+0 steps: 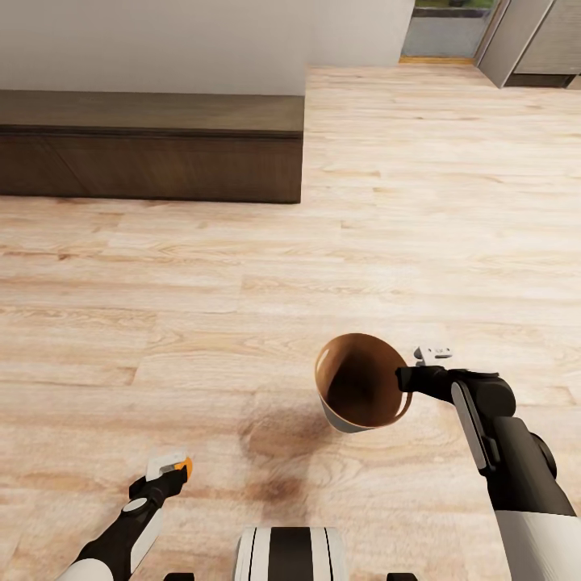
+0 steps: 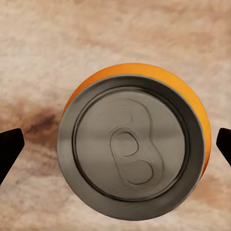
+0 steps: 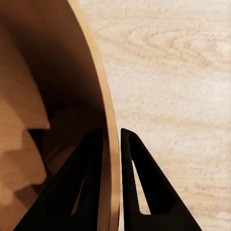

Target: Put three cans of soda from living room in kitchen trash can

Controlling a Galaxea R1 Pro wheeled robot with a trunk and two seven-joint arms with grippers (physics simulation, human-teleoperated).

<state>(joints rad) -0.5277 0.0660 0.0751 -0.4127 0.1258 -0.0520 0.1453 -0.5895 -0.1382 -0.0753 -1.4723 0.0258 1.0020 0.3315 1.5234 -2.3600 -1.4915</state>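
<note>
While the right gripper (image 1: 406, 378) pinches the rim of the trash can (image 1: 361, 393), the bin hangs tilted above the wood floor (image 1: 242, 282), its glossy orange-brown inside turned up toward the head camera and a strip of its pale grey outside showing below the mouth. From the right wrist camera the two dark fingers (image 3: 144, 192) stand close together with the thin rim (image 3: 111, 144) of the bin between them, one finger inside the wall and one outside, so the jaws are clamped on that wall. Lower and well to the left of the bin, the left gripper (image 1: 172, 470) is open around an orange soda can (image 1: 186, 468), of which the head view gives just a small orange edge at the fingertips. In the left wrist view the can (image 2: 132, 144) shows its silvery round top with the pull tab, orange side peeking around it, and a dark fingertip (image 2: 9, 147) at each edge of the picture; the jaws are open around the can. A soft dark shadow lies on the boards beneath the bin. Farther off, a long low dark bench (image 1: 153, 145) stands against a pale wall (image 1: 202, 40), and grey cabinet fronts (image 1: 532, 40) appear at the far right corner beside a doorway.
</note>
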